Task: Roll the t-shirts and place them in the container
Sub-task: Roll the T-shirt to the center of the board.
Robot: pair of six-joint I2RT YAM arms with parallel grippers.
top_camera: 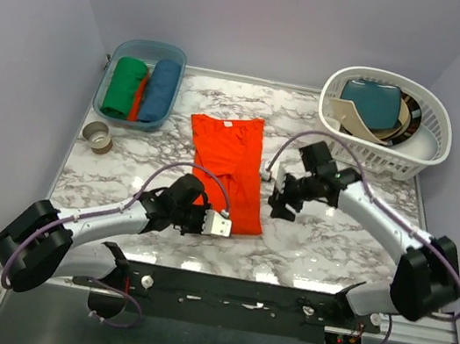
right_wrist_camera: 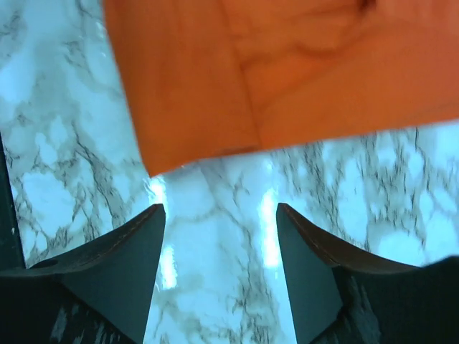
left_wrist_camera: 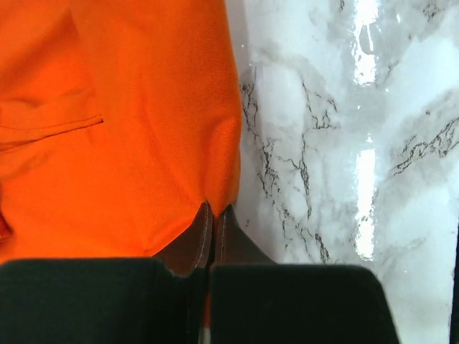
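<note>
A bright orange-red t-shirt [top_camera: 229, 167] lies folded into a long narrow strip in the middle of the marble table [top_camera: 333, 244], collar end away from me. My left gripper [top_camera: 221, 224] is shut on the near hem near its left corner; in the left wrist view the fingertips [left_wrist_camera: 206, 215] pinch the orange fabric [left_wrist_camera: 129, 129] at its edge. My right gripper [top_camera: 280, 200] stands open just right of the strip, apart from it. The right wrist view has the shirt's edge [right_wrist_camera: 287, 72] ahead of the spread fingers [right_wrist_camera: 136, 244], with bare marble between them.
A blue-green bin [top_camera: 156, 46] at the back left holds a green roll [top_camera: 125, 87], a blue roll [top_camera: 163, 89] and a red one between them. A white laundry basket [top_camera: 435, 119] with folded cloth stands back right. A tape roll [top_camera: 97, 136] lies at the left edge.
</note>
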